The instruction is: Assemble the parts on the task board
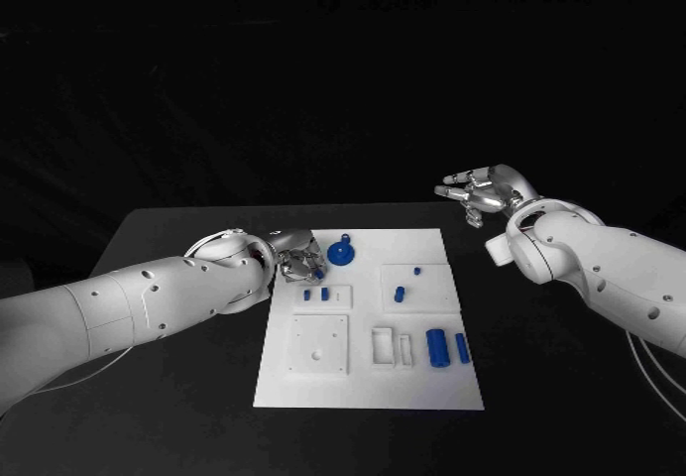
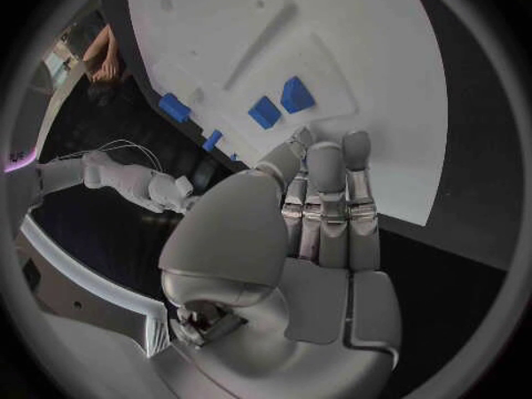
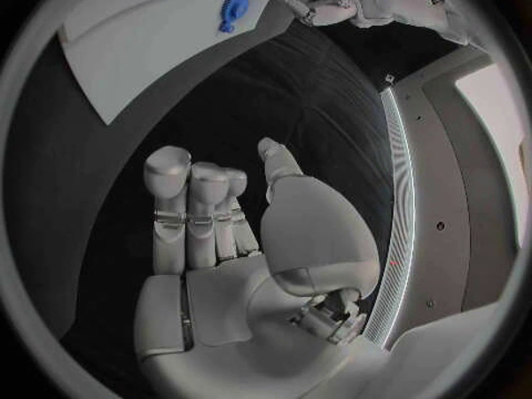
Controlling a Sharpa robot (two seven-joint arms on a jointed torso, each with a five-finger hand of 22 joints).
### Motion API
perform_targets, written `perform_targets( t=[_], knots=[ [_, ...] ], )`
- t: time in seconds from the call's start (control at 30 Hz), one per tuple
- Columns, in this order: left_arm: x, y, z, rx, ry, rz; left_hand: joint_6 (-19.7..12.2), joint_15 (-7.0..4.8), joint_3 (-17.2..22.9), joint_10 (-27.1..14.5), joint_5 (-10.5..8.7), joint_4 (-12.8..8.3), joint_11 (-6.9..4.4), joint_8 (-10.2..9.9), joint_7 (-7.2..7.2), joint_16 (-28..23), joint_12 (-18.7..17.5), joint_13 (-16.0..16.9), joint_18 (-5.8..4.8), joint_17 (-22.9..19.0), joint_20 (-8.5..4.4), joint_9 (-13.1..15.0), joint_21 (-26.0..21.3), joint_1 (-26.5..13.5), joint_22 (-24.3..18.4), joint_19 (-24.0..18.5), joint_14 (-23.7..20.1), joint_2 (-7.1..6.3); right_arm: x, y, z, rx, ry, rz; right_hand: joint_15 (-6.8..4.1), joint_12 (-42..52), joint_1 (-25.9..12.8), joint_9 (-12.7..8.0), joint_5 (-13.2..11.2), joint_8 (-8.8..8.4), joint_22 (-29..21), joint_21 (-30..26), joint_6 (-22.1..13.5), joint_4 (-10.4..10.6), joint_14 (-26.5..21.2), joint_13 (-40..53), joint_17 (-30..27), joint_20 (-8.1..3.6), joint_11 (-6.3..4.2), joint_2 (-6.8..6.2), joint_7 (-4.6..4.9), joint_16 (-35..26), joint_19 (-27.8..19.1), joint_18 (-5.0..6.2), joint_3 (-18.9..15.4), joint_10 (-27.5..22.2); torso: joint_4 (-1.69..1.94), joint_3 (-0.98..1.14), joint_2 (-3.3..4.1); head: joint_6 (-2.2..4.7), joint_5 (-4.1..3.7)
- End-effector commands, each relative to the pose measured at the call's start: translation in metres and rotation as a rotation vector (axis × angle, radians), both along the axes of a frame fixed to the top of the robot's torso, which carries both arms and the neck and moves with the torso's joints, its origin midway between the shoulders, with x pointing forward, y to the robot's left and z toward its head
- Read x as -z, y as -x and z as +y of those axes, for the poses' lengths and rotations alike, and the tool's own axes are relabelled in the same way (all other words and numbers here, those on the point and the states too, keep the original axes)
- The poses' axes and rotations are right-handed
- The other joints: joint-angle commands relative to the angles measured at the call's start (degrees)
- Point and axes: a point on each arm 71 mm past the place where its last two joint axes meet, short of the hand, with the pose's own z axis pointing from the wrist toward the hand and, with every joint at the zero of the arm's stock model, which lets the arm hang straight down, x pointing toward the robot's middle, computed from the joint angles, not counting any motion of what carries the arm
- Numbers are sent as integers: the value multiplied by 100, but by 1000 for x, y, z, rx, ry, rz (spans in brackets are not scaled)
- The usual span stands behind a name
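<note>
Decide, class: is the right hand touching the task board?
Apart. In the head view the right hand hangs beyond the task board's far right corner, with bare black table between them.

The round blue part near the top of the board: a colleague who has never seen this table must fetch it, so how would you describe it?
Find the white task board in the middle of the black table, then look at its far edge, just beside the left hand. The blue gear-like disc lies there. It alone is round and flat, with a small knob; the other blue parts are small blocks, pegs and cylinders.
</note>
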Motion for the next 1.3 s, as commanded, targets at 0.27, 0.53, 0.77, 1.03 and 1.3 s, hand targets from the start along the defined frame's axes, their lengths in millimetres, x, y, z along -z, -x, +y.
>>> perform_targets(
  t=[0.27, 0.53, 0.77, 1.03, 1.3],
  knots=[
    [2, 1, -3, 10, 13, -3, -168, 11, -35, -62, -41, -23, 9, 5, 20, 10, 13, -3, 58, 11, 36, -5, -39, -5, 107, 7, -33, -22, 0, 0, 2, -16, 0, -1, 4, -8, -39, 4, 34, -16, 53, -6, -11, -21, 11, 2, -2, 4, -6, 4, -1, -2, 305, 116, 4, -10, 2, -3, 1, 1, 0],
    [2, 1, -2, 7, 14, -1, -256, 23, -13, -119, -42, -37, 26, 3, 16, 13, 13, -3, 66, 9, 49, -7, -52, -25, 110, 3, -49, -68, 0, 0, 1, -15, 1, 0, 4, -8, -39, 4, 34, -16, 53, -6, -11, -21, 11, 2, -2, 4, -6, 4, -1, -2, 305, 116, 4, -10, 0, -2, -2, -3, -1],
    [2, 1, -2, 4, 14, -2, -332, 31, 16, -162, -41, -36, 36, 6, 8, 15, 14, -3, 71, 5, 56, -6, -63, -52, 109, 6, -59, -103, 0, 0, 1, -15, 1, 0, 4, -10, -29, 4, 31, -15, 47, -7, -12, -25, 10, 1, -5, 4, -6, 7, 0, -5, 304, 117, 3, -14, -1, 0, -2, -3, 1],
    [2, 1, -1, -2, 14, -5, -518, 48, 82, -258, -38, -45, 64, 2, -20, 25, 13, -4, 89, -1, 72, -10, -76, -65, 111, 17, -61, -165, 0, 0, 1, -14, 1, 0, 4, -10, -29, 4, 31, -15, 47, -7, -12, -25, 10, 1, -5, 4, -6, 7, 0, -5, 304, 117, 3, -14, -2, 0, 0, -3, -1],
    [1, 0, 1, -11, 19, -9, -573, 54, 132, -293, -34, -51, 76, 4, -25, 36, 13, -4, 102, -4, 79, -9, -76, -62, 113, 24, -61, -204, 0, 0, 1, -14, 1, 0, 4, -10, -29, 4, 31, -15, 47, -7, -12, -25, 10, 1, -5, 4, -6, 7, 0, -5, 304, 117, 3, -14, 2, -2, 2, -9, -1]
  ],
)
